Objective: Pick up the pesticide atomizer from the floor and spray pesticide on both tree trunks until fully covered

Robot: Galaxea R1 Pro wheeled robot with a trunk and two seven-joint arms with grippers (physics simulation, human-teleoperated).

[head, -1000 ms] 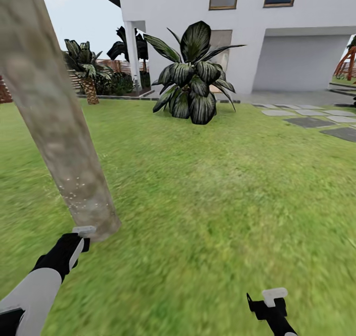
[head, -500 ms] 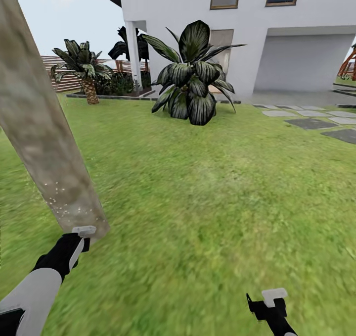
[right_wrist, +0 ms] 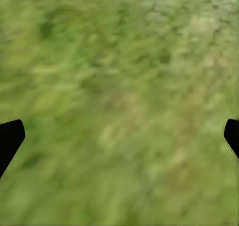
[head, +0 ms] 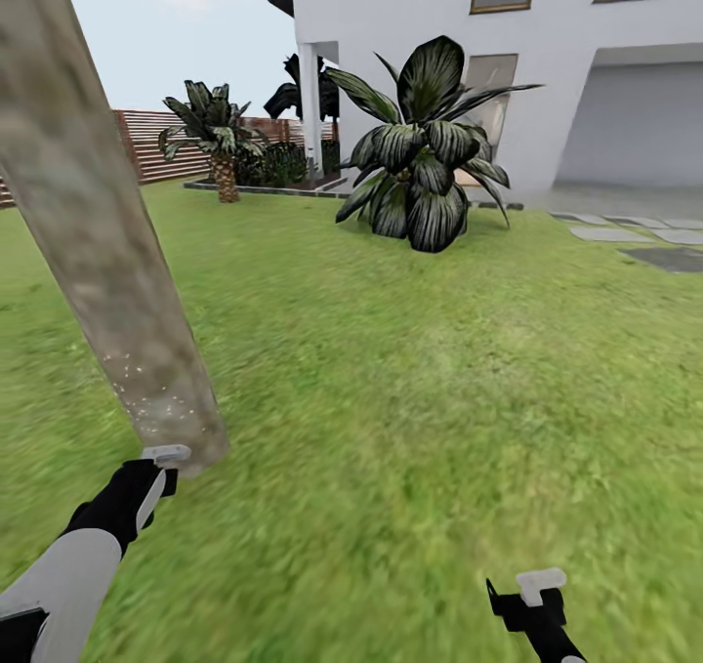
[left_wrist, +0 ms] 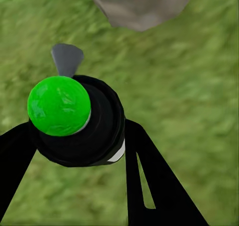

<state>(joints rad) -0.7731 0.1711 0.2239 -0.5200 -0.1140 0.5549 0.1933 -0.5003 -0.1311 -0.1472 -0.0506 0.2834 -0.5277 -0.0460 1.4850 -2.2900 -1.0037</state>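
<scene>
The left end effector (left_wrist: 74, 136) is closed around the pesticide atomizer (left_wrist: 74, 121) (green ball top), right next to the tree trunk (head: 107, 253). Tiny pale pesticide specks (head: 146, 399) dot the trunk's bottom. The right end effector (right_wrist: 119, 136) hangs wide apart over the grass (head: 439, 370).

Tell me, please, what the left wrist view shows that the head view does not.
The left wrist view alone shows the atomizer, black with a green round top, held between the left gripper's fingers. The head view alone shows the white house, the large dark-leaved plant, the fence and pale specks low on the trunk. Both show the grass and the tree trunk.
</scene>
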